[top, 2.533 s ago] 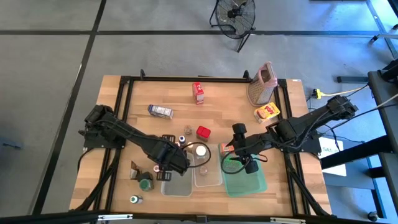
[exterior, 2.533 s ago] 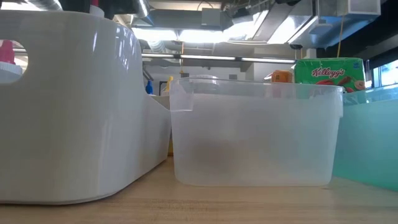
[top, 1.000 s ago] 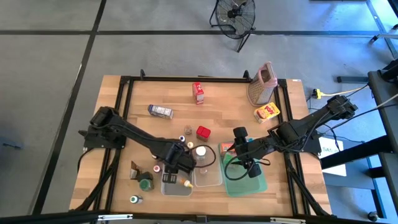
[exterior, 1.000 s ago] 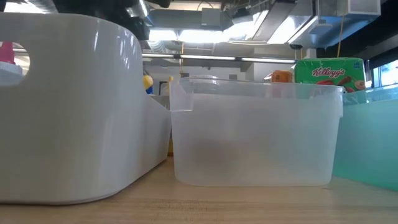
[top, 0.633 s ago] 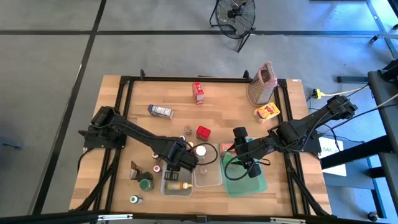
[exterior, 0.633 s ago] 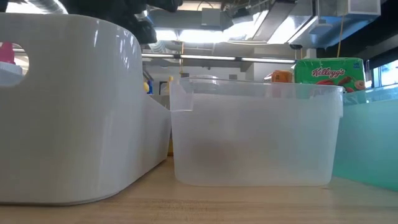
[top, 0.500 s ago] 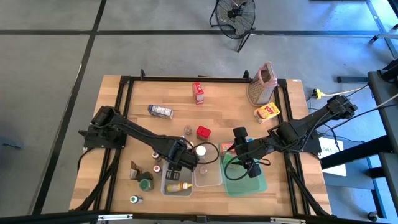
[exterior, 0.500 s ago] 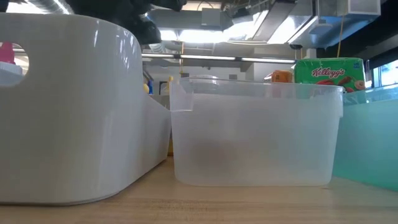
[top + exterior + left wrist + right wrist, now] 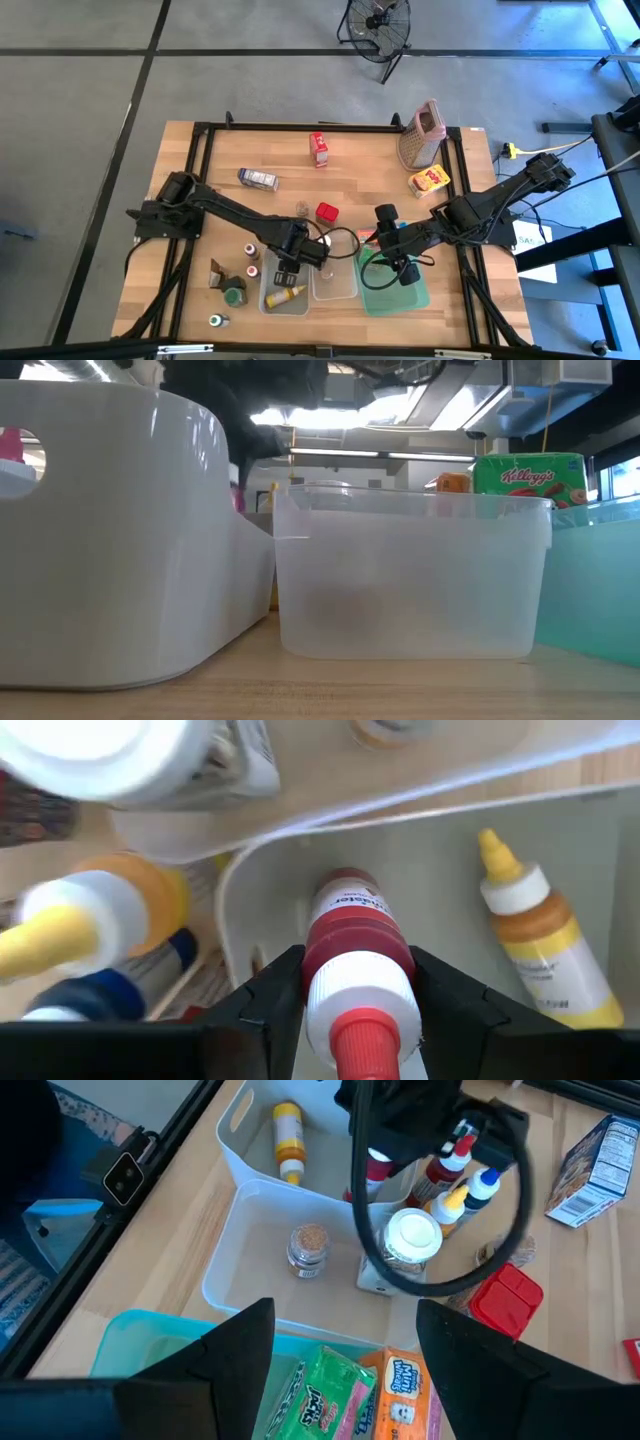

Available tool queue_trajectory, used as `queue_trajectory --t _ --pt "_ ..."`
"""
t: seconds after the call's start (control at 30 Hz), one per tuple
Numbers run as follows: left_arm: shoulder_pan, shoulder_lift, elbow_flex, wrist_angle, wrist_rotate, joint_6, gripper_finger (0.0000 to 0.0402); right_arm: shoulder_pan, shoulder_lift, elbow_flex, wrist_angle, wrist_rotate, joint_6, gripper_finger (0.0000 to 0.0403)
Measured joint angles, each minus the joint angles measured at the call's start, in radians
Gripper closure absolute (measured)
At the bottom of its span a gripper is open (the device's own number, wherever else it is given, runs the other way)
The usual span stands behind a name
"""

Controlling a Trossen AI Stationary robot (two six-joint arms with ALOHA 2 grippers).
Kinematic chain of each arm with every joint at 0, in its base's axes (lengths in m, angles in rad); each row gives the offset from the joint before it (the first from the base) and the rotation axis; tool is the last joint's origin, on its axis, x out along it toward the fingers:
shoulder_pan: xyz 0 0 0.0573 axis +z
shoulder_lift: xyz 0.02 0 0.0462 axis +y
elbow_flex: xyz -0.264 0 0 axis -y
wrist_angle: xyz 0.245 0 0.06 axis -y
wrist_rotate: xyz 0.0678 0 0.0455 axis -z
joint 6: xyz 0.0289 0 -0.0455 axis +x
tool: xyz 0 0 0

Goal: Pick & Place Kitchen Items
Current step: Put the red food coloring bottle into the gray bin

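My left gripper [image 9: 293, 262] points down over the far right corner of the white tub [image 9: 283, 298] and is shut on a red sauce bottle [image 9: 355, 935] with a white collar and red nozzle. A yellow sauce bottle [image 9: 530, 950] lies on its side on the tub's floor. My right gripper [image 9: 345, 1380] hangs open above the green tray [image 9: 392, 290], which holds a green carton [image 9: 310, 1400] and an orange-and-blue carton [image 9: 405, 1395]. A small spice jar [image 9: 308, 1245] stands in the clear tub [image 9: 333, 282]. My left gripper pinches the red sauce bottle between its two fingers [image 9: 270, 1010], at the white collar [image 9: 360, 990] just under the nozzle. The fingers come from above and point down. The bottle hangs upright below them inside the tub; whether its base touches the floor, I cannot tell.
A white-lidded jar stands in the clear tub, and just beyond the tubs stand bottles with red, blue and yellow caps [image 9: 465, 1185]. A red box [image 9: 326, 211], a blue carton [image 9: 258, 179], a red carton [image 9: 319, 149], a yellow carton [image 9: 429, 180] and the metal grater [image 9: 422, 135] stand farther back.
My left gripper has moved a little toward the table's right edge and sunk lower into the white tub, carrying the red bottle with it. The yellow bottle still lies in about the same place.
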Motion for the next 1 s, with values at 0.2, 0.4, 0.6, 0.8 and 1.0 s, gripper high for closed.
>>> queue_trajectory --t 0.2,0.4,0.6,0.8,1.0 --pt "-0.001 0.027 0.0 0.01 0.032 0.03 0.0246 0.0 0.0 0.0 0.001 0.0 0.0 0.0155" --pt "-0.001 0.027 0.0 0.047 0.029 0.055 0.022 0.0 0.0 0.0 0.001 0.0 0.0 0.0155" --pt "-0.001 0.027 0.0 0.06 0.029 0.056 0.0198 0.0 0.0 0.0 0.001 0.0 0.0 0.0155" --pt "-0.001 0.027 0.0 0.073 0.052 0.053 0.0173 0.0 0.0 0.0 0.001 0.0 0.0 0.0155" --pt "0.0 0.025 0.0 0.071 0.029 0.048 0.0165 0.0 0.0 0.0 0.001 0.0 0.0 0.0155"
